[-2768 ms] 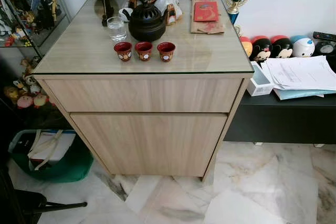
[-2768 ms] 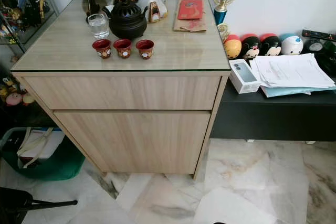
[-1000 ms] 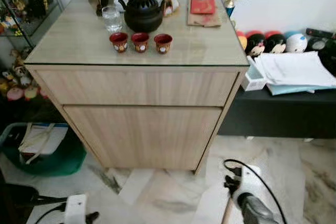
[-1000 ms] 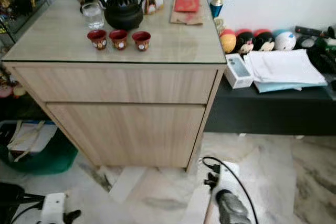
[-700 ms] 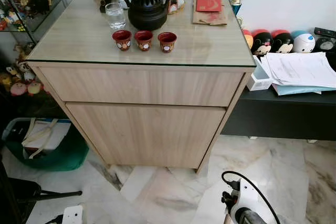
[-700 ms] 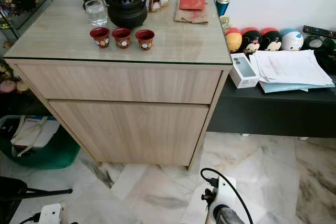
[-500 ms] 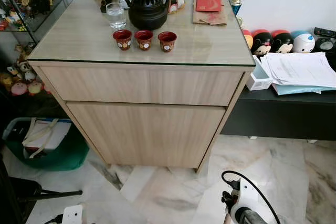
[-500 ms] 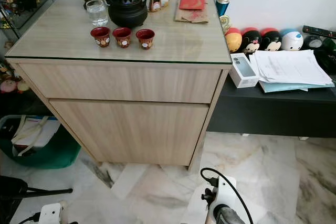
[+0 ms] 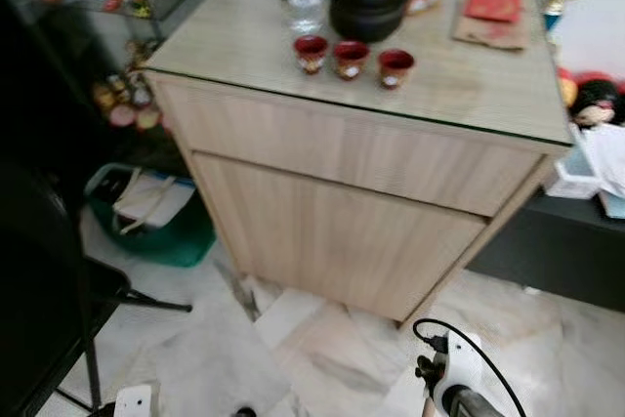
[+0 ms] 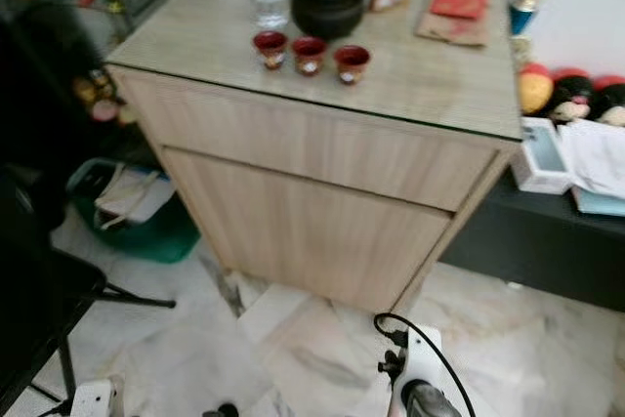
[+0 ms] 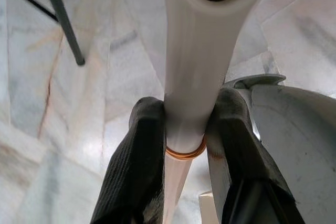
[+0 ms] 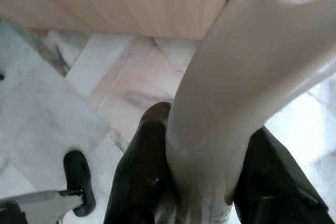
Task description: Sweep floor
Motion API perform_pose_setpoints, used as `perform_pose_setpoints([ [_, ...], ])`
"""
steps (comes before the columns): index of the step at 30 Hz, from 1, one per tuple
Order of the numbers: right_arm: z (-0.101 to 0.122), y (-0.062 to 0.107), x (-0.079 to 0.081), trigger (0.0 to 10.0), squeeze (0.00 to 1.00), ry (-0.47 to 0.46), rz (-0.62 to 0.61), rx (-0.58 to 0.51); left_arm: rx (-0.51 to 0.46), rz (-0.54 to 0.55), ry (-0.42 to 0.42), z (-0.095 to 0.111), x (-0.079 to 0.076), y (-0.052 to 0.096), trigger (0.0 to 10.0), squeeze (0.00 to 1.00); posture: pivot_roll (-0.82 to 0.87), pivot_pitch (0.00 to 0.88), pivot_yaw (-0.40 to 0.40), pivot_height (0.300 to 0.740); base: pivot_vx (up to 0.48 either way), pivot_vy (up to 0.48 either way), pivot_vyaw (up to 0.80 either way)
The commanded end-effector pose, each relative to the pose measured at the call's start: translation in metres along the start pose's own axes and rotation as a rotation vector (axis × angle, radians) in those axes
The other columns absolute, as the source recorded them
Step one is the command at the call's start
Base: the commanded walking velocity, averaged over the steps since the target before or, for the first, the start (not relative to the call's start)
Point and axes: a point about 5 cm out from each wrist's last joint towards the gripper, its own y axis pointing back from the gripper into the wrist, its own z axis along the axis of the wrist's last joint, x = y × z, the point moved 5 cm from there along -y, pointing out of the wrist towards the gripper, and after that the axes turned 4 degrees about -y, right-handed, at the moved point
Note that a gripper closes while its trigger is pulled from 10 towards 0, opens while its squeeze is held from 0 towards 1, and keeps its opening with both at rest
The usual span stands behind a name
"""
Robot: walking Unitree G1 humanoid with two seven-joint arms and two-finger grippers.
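Both grippers grip white handles. The left gripper (image 11: 184,140) has its two black fingers (image 11: 137,150) pressed against either side of a white handle (image 11: 197,61), just above an orange ring, so it is closed on what is probably the dustpan handle: a grey curved pan (image 11: 294,145) sits right beside the fingers. The right gripper (image 12: 202,182) clamps a second, thicker white handle (image 12: 247,87), judged to be the broom's, which runs up and away from the fingers with a hanging hole at its top. Both long axes run along the fingers, roughly upright over the marble floor (image 9: 332,358). From the head, the right arm (image 9: 459,388) rises at the lower right with a black cable looped over it, near the front corner of the wooden cabinet (image 9: 342,192); the left arm's white wrist block (image 9: 134,402) peeks in at the lower left. The floor to sweep lies directly below and ahead of both, between the cabinet base and a black chair's legs (image 9: 137,295); a green basket (image 9: 146,217) sits beside the cabinet. The right arm is nearer the cabinet's foot, so the broom stroke would likely begin there.
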Motion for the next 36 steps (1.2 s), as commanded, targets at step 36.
perform_pose_setpoints([
  [36,-0.050,0.013,-0.003,10.0,0.00,0.052,0.051,0.142,0.051,0.022,0.063,-0.018,-0.003,0.003,10.0,0.00,-0.14,0.136,-0.046,0.740,0.000,0.000,0.80],
])
